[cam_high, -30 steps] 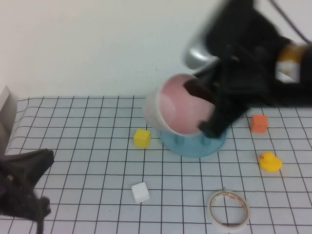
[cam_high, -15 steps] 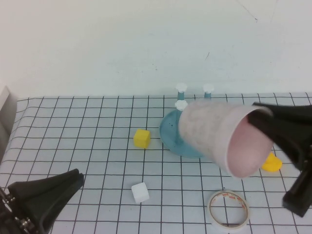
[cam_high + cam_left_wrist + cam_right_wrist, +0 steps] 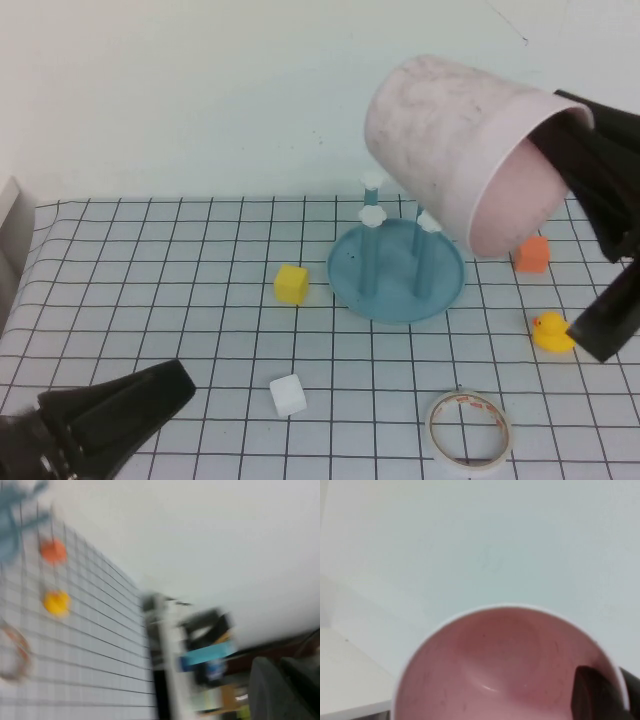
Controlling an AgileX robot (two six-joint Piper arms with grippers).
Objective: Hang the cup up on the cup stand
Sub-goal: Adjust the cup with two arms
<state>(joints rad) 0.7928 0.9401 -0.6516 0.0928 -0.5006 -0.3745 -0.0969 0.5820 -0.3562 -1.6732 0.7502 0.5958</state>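
The right tool (image 3: 585, 170), at the right edge of the high view, is clamped on the rim of the small pale pink plastic cup (image 3: 450, 140): one dark finger reaches into the pink mouth, the other lies outside the wall. The right wrist view confirms this, showing a dark fingertip (image 3: 592, 692) inside the cup's pink interior (image 3: 505, 665). The cup is held in the air in the upper right of the frame, tilted with its closed bottom toward the upper left and its mouth facing lower right, toward the camera. It hangs above and slightly right of the teal-blue round cup stand (image 3: 345, 275) with its upright blue posts and white flower caps, not touching any post.

So the pick-up is done and the cup is carried up over the stand. What remains, as I judge it, is to move the cup away from the stand, set it down and let go.

The left tool (image 3: 120, 410) sits low in the lower left corner of the high view, its dark fingers together and holding nothing, well apart from the stand.
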